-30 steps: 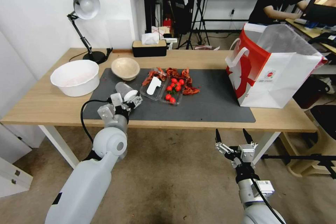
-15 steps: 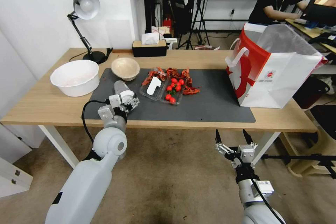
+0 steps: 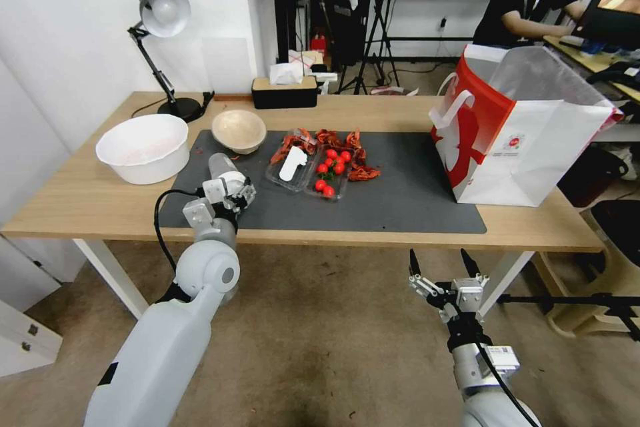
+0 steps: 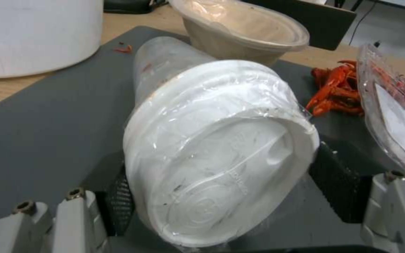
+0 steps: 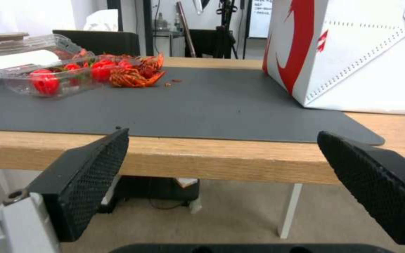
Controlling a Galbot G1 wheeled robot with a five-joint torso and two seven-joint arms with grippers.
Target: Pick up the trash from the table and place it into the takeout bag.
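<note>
The translucent plastic cup with the white lid (image 4: 216,147) lies on its side on the dark grey mat (image 3: 400,203), near the mat's left front part, lid toward me and base pointing at the beige paper bowl (image 3: 239,129). My left gripper (image 3: 230,192) has its two black ribbed pads on either side of the lid end. They look closed against the rim, though I cannot see whether the cup is lifted clear of the mat.

To do this well, I judge I should squeeze only lightly: the wall is thin and soft, and the lid is wrapped in crinkled clear film that could slip. The stiff rim ring is the safest place to press. I would keep the lid tilted upward in case liquid remains, then carry it high enough to clear the tall red-and-white paper takeout bag (image 3: 527,133), which stands open at the right end of the light-wood table (image 3: 87,203).

Between cup and bag lie clear plastic trays (image 3: 313,170) of red cherry tomatoes and crayfish shells. A broad white plastic bowl (image 3: 143,147) sits to the left.

My right gripper (image 3: 441,265) hangs below the table's front edge, fingers spread wide, holding nothing.
</note>
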